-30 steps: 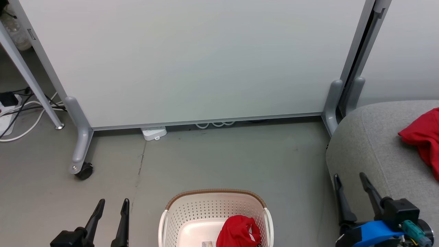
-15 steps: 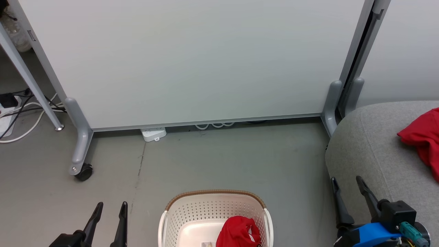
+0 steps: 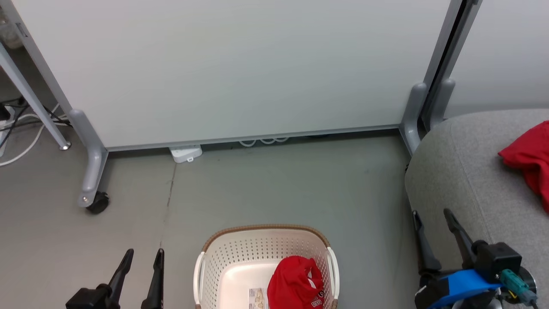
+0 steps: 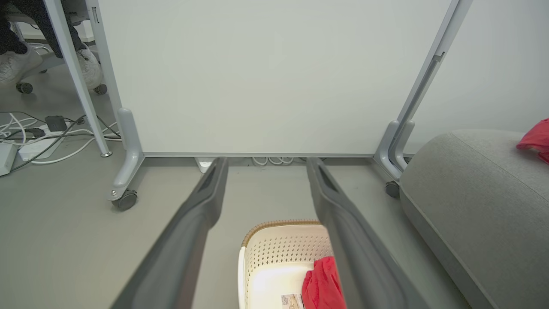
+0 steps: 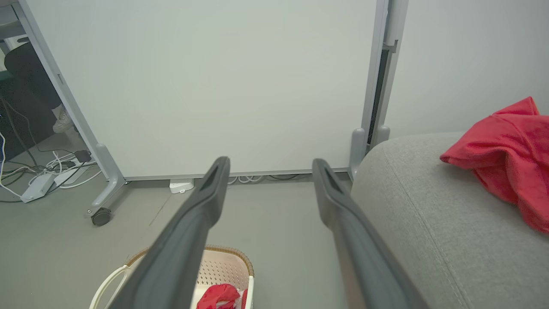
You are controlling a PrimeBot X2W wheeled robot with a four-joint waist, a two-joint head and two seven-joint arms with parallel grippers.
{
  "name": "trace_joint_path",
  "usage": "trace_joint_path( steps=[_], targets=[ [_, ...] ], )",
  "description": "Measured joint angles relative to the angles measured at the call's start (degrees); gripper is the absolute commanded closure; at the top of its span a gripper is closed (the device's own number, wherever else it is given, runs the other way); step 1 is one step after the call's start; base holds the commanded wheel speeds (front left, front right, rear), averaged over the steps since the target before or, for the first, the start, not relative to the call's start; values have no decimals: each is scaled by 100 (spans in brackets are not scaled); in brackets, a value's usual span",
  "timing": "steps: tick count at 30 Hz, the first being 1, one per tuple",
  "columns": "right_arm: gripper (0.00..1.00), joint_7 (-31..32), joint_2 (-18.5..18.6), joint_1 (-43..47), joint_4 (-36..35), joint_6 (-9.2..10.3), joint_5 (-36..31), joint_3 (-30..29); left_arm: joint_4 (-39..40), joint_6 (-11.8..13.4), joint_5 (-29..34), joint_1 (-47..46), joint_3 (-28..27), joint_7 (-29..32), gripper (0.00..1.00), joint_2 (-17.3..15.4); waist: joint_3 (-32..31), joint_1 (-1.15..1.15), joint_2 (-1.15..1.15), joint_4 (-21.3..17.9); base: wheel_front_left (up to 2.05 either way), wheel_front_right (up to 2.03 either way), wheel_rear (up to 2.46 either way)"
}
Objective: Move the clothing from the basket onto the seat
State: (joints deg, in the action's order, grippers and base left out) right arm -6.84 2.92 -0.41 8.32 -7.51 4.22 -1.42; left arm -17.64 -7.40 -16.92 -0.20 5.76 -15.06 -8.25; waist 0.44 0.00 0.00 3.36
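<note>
The cream basket (image 3: 240,244) with a brown rim stands on the floor at the bottom centre. In its right half lies a crumpled red garment with white lettering (image 3: 296,283), seen too in the left wrist view (image 4: 321,285) and the right wrist view (image 5: 221,296). A plain red garment (image 3: 529,161) (image 5: 510,150) lies on the grey seat (image 3: 463,171) at the right. My left gripper (image 3: 143,257) hovers open, left of the basket. My right gripper (image 3: 431,214) is open at the seat's near left edge. Both hold nothing.
A white wheeled partition (image 3: 231,68) stands behind the basket, its castor (image 3: 96,201) at the left. A white power strip (image 3: 185,153) and cables (image 3: 21,128) lie on the floor. A label (image 3: 256,297) is on the basket's floor. A person's feet (image 4: 17,64) show beyond the partition.
The head camera has tilted down a little, so the whole picture shifted up and more of the basket shows. Both grippers stay open and nearly in place.
</note>
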Motion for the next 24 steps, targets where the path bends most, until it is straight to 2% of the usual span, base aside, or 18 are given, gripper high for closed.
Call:
trace_joint_path(
  steps=[13, 24],
  targets=[
    [0, 34, -1, -973, -580, 0, -223, -78, 30, 0, 34, -1288, 549, 1, 0, 49, 1600, 2, 0, -236, 0, 0, 0],
    [0, 12, 1, -1731, -1055, 0, -209, 126, -602, 0, -14, -2852, 1296, 1, 0, -141, 3205, 3, 0, -773, 0, 0, 0]
  ],
)
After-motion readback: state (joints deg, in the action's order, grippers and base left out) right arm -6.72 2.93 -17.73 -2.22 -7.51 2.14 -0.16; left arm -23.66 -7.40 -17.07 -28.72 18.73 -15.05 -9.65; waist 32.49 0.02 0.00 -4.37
